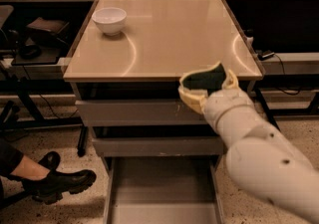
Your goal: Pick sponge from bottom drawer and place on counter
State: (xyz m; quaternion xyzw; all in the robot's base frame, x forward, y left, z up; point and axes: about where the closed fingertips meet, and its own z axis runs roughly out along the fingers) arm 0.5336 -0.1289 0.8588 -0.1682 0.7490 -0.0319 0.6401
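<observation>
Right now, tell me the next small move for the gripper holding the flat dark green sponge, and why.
Probably carry it forward over the glossy beige counter. The cream-padded gripper holds the flat dark green sponge only at the counter's front edge, with the grey metal bottom drawer open below.

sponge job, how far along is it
Done: the sponge is out of the open bottom drawer. In hand: the claw grips it at the front edge of the counter. Left: set it down on top and let go.
</observation>
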